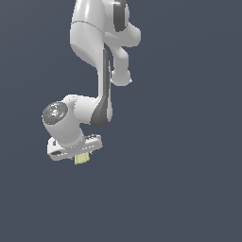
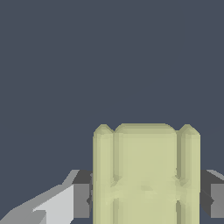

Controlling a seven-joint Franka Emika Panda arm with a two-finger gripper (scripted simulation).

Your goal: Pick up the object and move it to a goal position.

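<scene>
Flat, uniform dark slate-blue backdrop point(image 1: 189, 142) fills both the exterior and wrist views edge to edge, evenly lit, same tone throughout, with any split between floor and wall impossible to tell.

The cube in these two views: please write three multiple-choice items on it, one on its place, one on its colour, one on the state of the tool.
1. Where is the cube in the exterior view?
A. Directly under the white tool
B. Far off at the exterior view's right
C. On top of the arm's upper link

2. What colour is the cube?
A. Red
B. Pale yellow-green
C. Black

3. What is the state of the tool?
A. Open, nothing between its fingers
B. Out of view
C. Shut on the cube

Key:
1 A, the cube pokes out just below the tool.
2 B, both views show a pale yellow-green block.
3 C, the wrist view shows dark fingers at either side of the cube.
</scene>
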